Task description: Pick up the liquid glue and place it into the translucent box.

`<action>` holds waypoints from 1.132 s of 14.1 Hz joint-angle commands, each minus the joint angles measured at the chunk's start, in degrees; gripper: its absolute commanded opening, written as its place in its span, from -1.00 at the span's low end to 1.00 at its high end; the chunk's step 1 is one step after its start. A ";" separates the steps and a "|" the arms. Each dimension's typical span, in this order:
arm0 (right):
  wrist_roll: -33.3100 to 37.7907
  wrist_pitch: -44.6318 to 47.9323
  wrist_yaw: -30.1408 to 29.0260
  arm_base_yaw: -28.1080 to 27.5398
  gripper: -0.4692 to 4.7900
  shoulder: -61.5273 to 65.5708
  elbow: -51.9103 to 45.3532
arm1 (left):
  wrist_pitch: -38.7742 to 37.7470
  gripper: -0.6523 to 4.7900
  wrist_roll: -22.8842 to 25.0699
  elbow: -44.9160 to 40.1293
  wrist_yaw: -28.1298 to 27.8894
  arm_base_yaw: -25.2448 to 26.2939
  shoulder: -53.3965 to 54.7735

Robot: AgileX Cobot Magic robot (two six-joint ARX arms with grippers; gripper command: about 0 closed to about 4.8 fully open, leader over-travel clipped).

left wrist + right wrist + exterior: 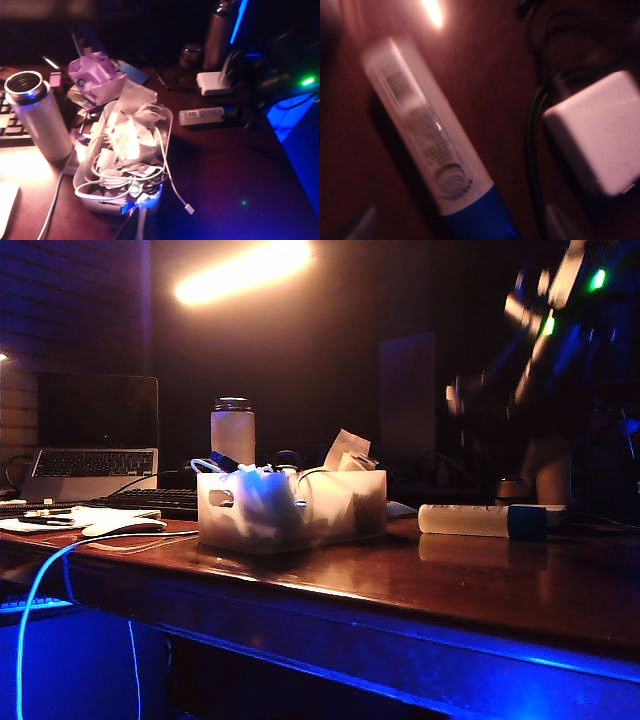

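Observation:
The liquid glue (470,520) lies on its side on the dark wooden table, right of the translucent box (345,512), with its blue cap (527,522) pointing away from the box. The box (85,185) is full of white cables and crumpled papers. In the right wrist view the glue (425,135) lies just below my right gripper (457,227), which is open with a fingertip (360,225) on each side of the blue cap (480,215), not touching it. My right arm (540,330) is a blur above the glue. My left gripper is held high, back from the box and facing it; its jaws barely show.
A white insulated bottle (37,120) stands beside the box. A metallic flask (220,35) and a white charger (595,130) with a dark cable lie close to the glue. A laptop (95,435), keyboard and mouse sit at the far left.

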 commanded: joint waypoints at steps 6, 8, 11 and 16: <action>-0.24 6.73 -0.17 -0.44 1.00 6.60 0.26 | 0.28 -0.78 -0.26 0.31 1.40 -0.07 -0.17; 5.38 4.63 -7.13 -1.36 1.00 6.60 0.28 | 0.28 -0.78 -0.26 0.31 1.40 -0.07 -0.17; 13.27 -0.42 -21.88 -1.88 1.00 6.56 0.28 | 0.28 -0.78 -0.26 0.31 1.40 -0.07 -0.17; 14.14 7.69 -14.67 -1.75 1.00 3.96 0.35 | -0.13 -0.78 -0.24 0.31 1.40 -0.07 -0.17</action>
